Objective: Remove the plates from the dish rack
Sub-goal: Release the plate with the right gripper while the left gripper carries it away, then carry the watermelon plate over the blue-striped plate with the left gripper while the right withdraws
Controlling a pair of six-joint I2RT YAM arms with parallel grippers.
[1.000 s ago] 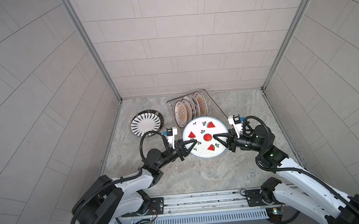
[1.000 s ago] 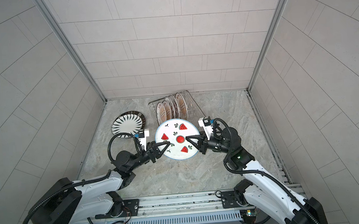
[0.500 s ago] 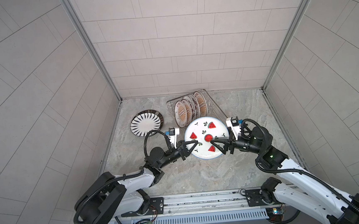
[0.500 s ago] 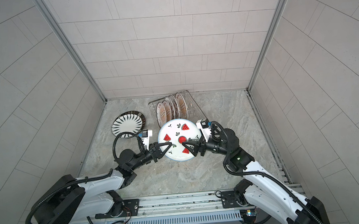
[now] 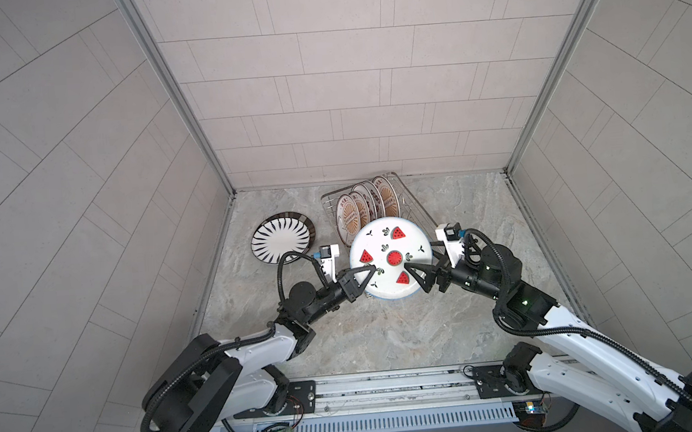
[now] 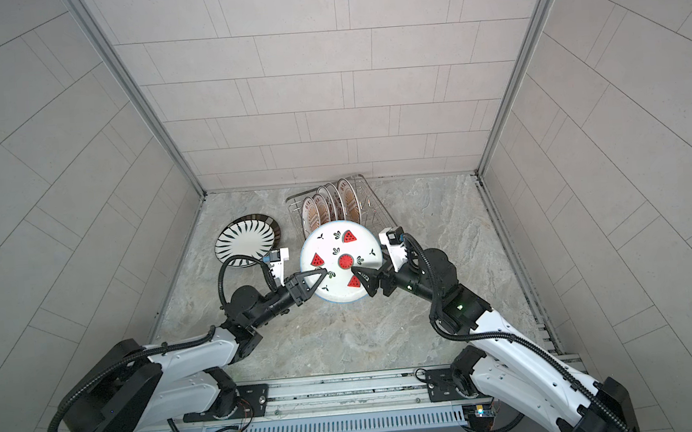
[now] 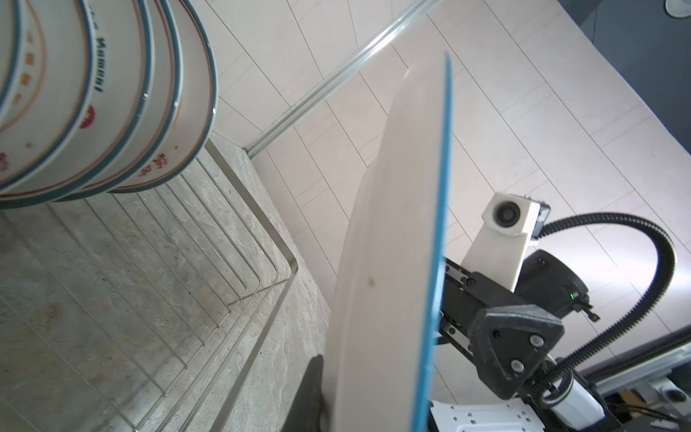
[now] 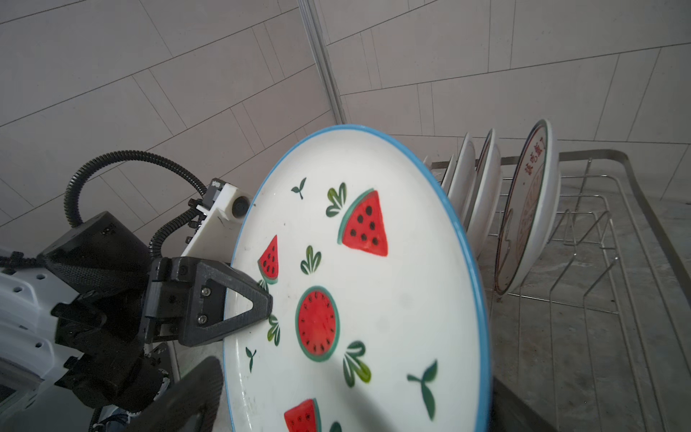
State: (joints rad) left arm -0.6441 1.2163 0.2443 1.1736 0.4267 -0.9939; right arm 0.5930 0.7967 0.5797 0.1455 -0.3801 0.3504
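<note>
A second ago both arms clamped the plate. Now the right fingers (image 5: 421, 268) (image 7: 516, 348) have sprung wide apart and stand released, one prong above the plate's face and one behind it. In the left wrist view a gap shows between the plate and the upper prong. The left fingers (image 5: 360, 271) (image 8: 202, 299) stay clenched on the left edge of the round, glossy white, blue-rimmed ceramic watermelon plate (image 5: 389, 260) (image 6: 341, 263). That plate hangs in much the same place as before, tilted above the grey marbled stone-look worktop (image 5: 386, 339), just in front of the near end of the rack.

Both arms reach inward from the front rail and meet low over the middle of the worktop. Each forearm angles toward the plate, with its white wrist camera on top and a ribbed black cable looping behind.

The fingers are matt black, triangular and open-framed. The plate's face carries red slices with black seeds, a round red centre and green sprigs. In the left wrist view it shows edge-on, its underside plain cream (image 7: 381, 262).

The shallow rectangular silver wire dish rack (image 5: 414, 208) (image 6: 370, 200) sits at the back. A row of round cream plates (image 5: 360, 209) (image 8: 531, 209), with dark rims and orange-red patterns, stands upright between its thin prongs. To the rack's left a round black-and-white striped plate (image 5: 281, 240) (image 6: 246, 242) lies flat.
</note>
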